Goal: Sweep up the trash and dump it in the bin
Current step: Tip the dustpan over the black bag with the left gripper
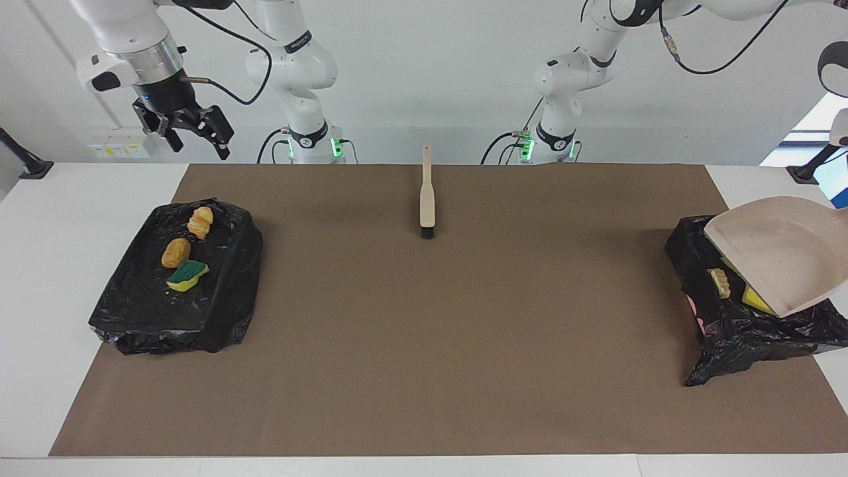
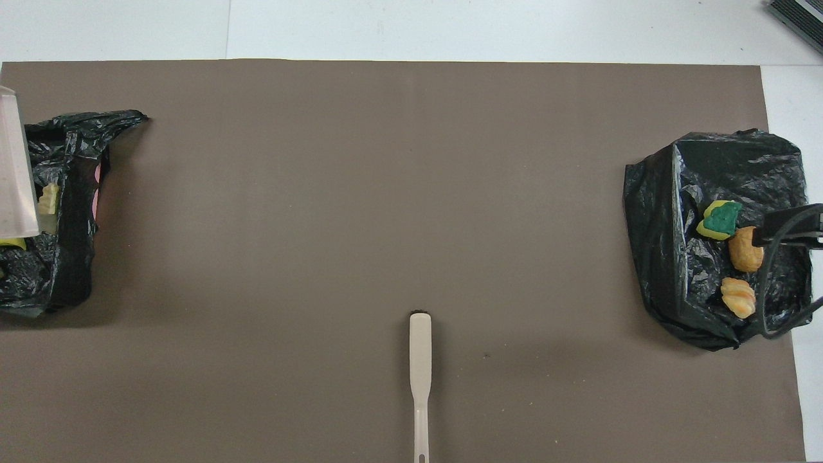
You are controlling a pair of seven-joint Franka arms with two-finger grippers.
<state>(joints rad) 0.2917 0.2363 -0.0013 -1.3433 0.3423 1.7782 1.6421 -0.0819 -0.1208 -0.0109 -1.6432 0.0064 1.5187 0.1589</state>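
Observation:
The beige dustpan (image 1: 778,262) hangs tilted over the black-bagged bin (image 1: 742,344) at the left arm's end, its mouth facing the mat and its handle end past the picture's edge. My left gripper is out of view there. In that bin lie a pale ridged piece (image 1: 720,283) and a yellow sponge (image 1: 755,299), partly under the pan. The other bagged bin (image 1: 218,318) at the right arm's end holds trash: a green-backed sponge (image 1: 187,275) and two golden-brown lumps (image 1: 176,252). My right gripper (image 1: 201,147) hangs open and empty, high over the table edge beside that bin.
The brush (image 1: 427,199) lies on the brown mat (image 1: 464,331) in the middle, close to the robots, bristles pointing away from them. In the overhead view the dustpan's edge (image 2: 14,173) shows over the bin (image 2: 58,270), and a cable (image 2: 787,231) of the right arm crosses the other bin.

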